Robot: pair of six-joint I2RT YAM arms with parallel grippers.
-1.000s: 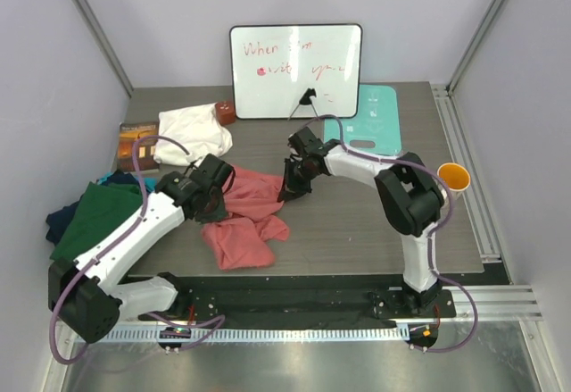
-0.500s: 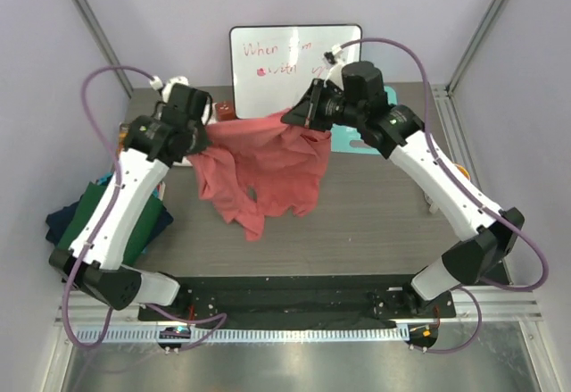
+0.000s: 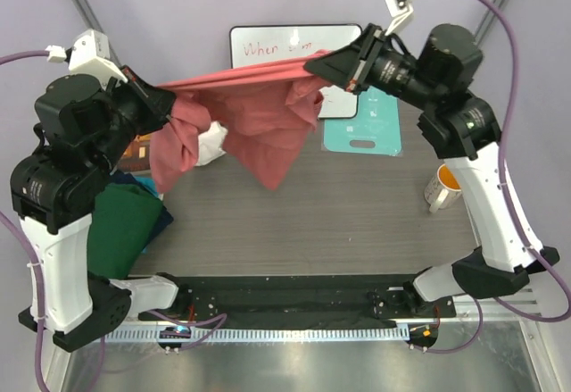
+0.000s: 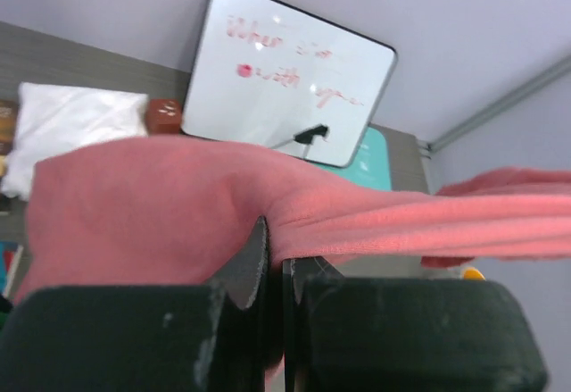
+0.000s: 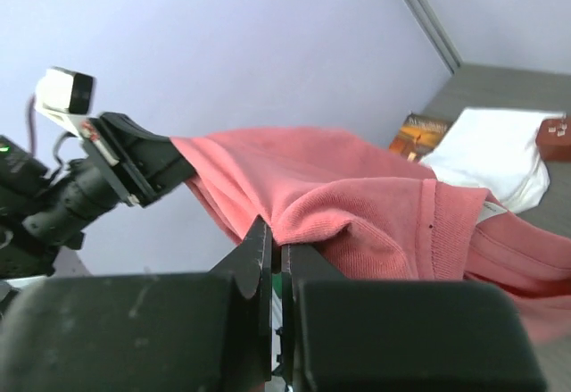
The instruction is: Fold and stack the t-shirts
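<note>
- Starting nearest the arms: one dark green t-shirt (image 3: 114,222) sits bunched at the desk's (image 3: 339,222) left edge. A sliver of navy (image 3: 162,221) pokes out under it, and I can't count how many navy ones are down there.
- One mug (image 3: 439,188) sits by the right edge, well apart from any cloth.
- Above the middle of the desk, one salmon-pink t-shirt (image 3: 259,115) is up in the air. Its top edge is stretched like a washing line and the rest hangs in a twisted bunch.
- Two claws, both busy: the left gripper (image 3: 168,106) has its fingers pressed together, pinching one end of that edge. The right gripper (image 3: 310,66) is pinching the other end, next to what looks like the collar.
- My guess is this is the spread-out step before folding. I'd hold both pinches firm and the top edge level. Let the hanging hem touch down first, then drag it so the twist on the left side falls open. Aim for bare desk, not the stuff at the back.
- Further back: one white cloth (image 3: 212,140) towards the far-left corner, one pale-teal mat (image 3: 370,129) and one whiteboard (image 3: 268,45) along the far edge.
</note>
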